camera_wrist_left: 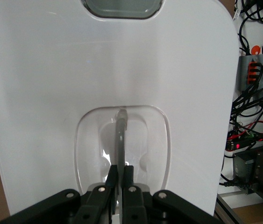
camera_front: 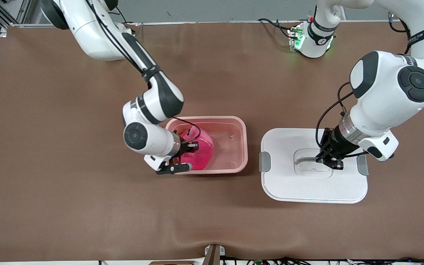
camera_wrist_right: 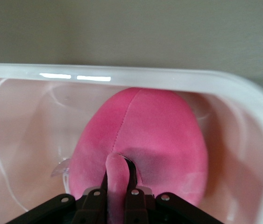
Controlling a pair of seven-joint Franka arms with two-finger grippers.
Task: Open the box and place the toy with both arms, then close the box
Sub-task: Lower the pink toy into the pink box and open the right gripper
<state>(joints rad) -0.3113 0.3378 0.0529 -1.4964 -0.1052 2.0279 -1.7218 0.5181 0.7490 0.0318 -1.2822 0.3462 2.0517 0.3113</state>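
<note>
the toy [camera_front: 197,151] sits inside the open box [camera_front: 234,121] near the middle of the tabletop [camera_front: 68,206], at the box's end toward the right arm; the right hand [camera_front: 190,147] is pinched tight on a fold of its plush. it looks soft and light, so a pinch of fabric should do. the lid [camera_front: 289,187] hangs in the air beside the box, toward the left arm's end, and the left hand [camera_front: 331,160] is clamped on its thin grey handle [camera_wrist_left: 120,140]. the lid seems stiff, smooth and light; the handle is the sure hold. the toy's face is hidden, and the box's floor is hard to make out.
</note>
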